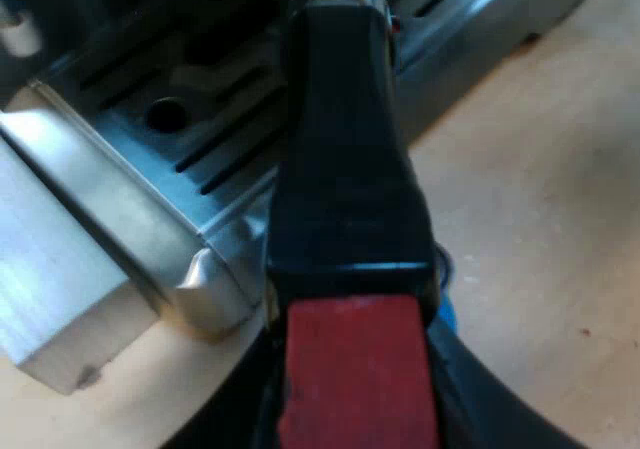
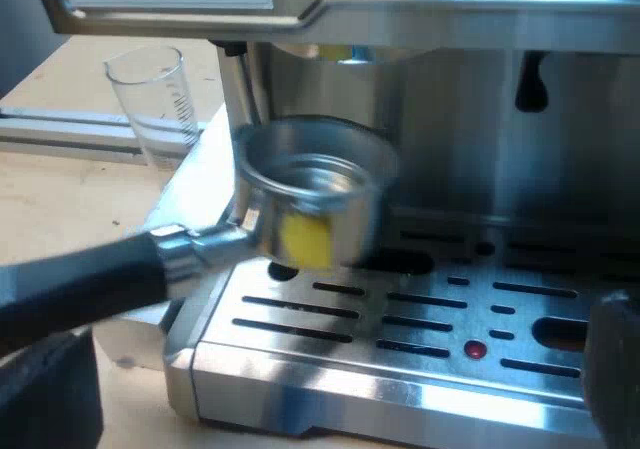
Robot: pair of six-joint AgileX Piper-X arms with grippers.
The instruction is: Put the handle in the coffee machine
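Observation:
The metal holder's basket point(image 2: 315, 194) hangs over the drip tray point(image 2: 400, 344) at the espresso machine's point(image 2: 470, 119) front, a little below the brew head point(image 2: 335, 51). It is tilted, with a yellow patch on its side. Its dark handle point(image 2: 90, 284) runs away from the machine. In the left wrist view the same handle point(image 1: 345, 149) points at the machine, and its red end point(image 1: 355, 369) sits between the fingers of my left gripper point(image 1: 355, 394), which is shut on it. A dark part of my right gripper point(image 2: 612, 369) shows by the tray's edge.
A clear measuring glass point(image 2: 150, 94) stands on the wooden table beside the machine. The slotted drip tray point(image 1: 190, 119) lies under the handle, with a pale metal block point(image 1: 60, 299) against its corner. Bare wooden tabletop point(image 1: 540, 199) spreads beside the machine.

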